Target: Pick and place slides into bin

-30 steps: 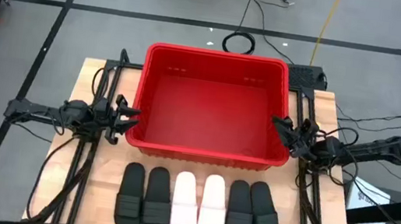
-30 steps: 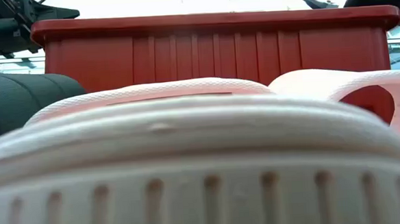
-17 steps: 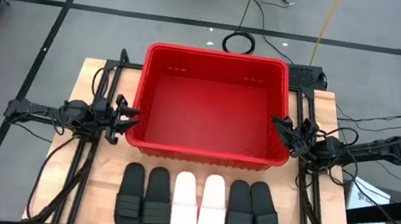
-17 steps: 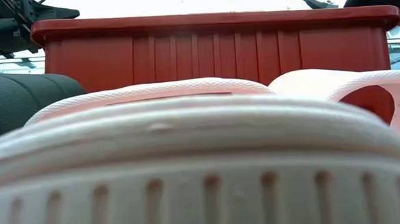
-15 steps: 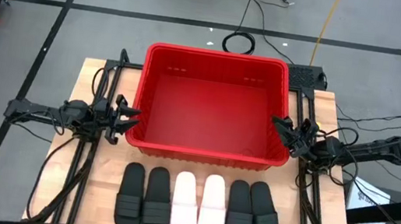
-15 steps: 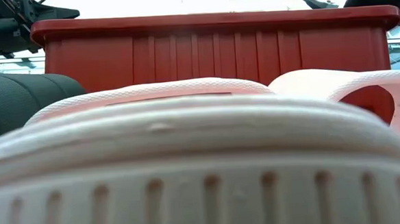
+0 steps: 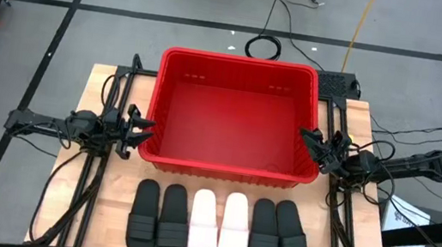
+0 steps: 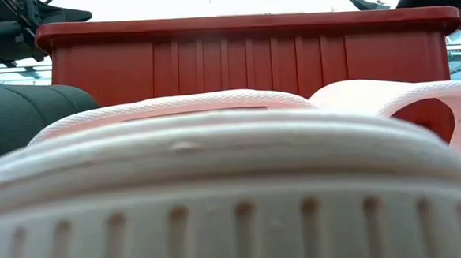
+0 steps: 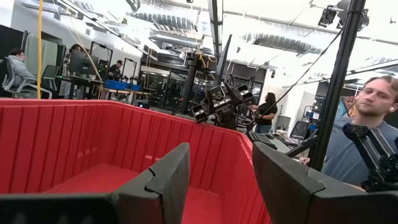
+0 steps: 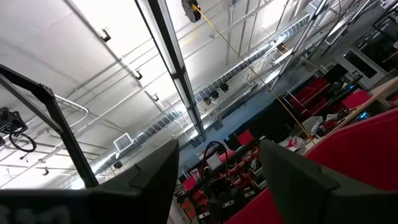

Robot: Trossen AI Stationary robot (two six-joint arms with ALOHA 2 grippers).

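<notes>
Jaws apart and empty, the left gripper (image 7: pixel 144 127) and right gripper (image 7: pixel 309 141) flank the bin (image 7: pixel 227 172).

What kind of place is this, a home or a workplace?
Probably a robotics lab or workshop. Exposed ducts run under the ceiling, cables lie across the floor, and people stand among work desks behind the red bin.

Six slides (image 7: pixel 219 229) lie in one row on the counter (image 7: pixel 109 212): four black, in a pair at each end, and two white in the middle. There is one red bin (image 7: pixel 227 169), and two arms, each with one gripper: the left gripper (image 7: pixel 139 128) and the right gripper (image 7: pixel 313 145).
</notes>
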